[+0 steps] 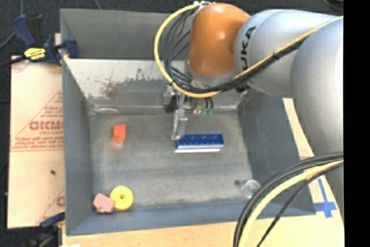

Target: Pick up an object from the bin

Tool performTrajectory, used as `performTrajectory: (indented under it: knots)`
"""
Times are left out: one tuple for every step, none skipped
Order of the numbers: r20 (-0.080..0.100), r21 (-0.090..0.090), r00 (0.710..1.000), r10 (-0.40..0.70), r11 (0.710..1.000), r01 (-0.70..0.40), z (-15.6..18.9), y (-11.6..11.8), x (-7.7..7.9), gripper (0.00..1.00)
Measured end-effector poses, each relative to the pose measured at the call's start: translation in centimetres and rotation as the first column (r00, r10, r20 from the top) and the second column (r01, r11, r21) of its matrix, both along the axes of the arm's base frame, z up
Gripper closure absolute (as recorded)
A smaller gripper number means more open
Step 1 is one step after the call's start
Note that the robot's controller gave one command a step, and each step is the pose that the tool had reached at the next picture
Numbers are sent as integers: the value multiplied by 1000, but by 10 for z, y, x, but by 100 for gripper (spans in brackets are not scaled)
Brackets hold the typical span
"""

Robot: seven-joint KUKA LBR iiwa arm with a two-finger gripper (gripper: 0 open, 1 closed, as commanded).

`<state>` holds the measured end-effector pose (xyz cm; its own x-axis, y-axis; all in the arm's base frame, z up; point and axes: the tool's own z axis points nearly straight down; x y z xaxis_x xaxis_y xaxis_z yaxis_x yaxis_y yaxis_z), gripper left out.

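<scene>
The gripper hangs low over the bin floor, just toward 12 o'clock of the floor's centre, below the arm's orange cover; its tip sits at the 9 o'clock end of a flat blue studded brick, touching it or just above it, which of the two cannot be told; whether the gripper is spread or closed cannot be told either, and nothing is seen held in it. The blue brick lies flat, its long side running from 9 to 3 o'clock, a little toward 2 o'clock of the floor's centre. A small orange block stands well apart at 9 o'clock; a yellow ring and a pink piece lie touching in the 7 o'clock corner; a small clear thing rests in the 4 o'clock corner.
</scene>
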<state>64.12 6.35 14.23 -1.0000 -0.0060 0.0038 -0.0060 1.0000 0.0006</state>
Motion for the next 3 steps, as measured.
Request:
performTrajectory:
  knots:
    - [8, 1, 1000, -1, 1000, 1, 5, 0, 2, 0]
    - [0, -2, 994, 109, 994, -109, -36, -70, -13, 0]
    - [10, 2, 984, -176, 984, 176, -72, -55, -18, 0]
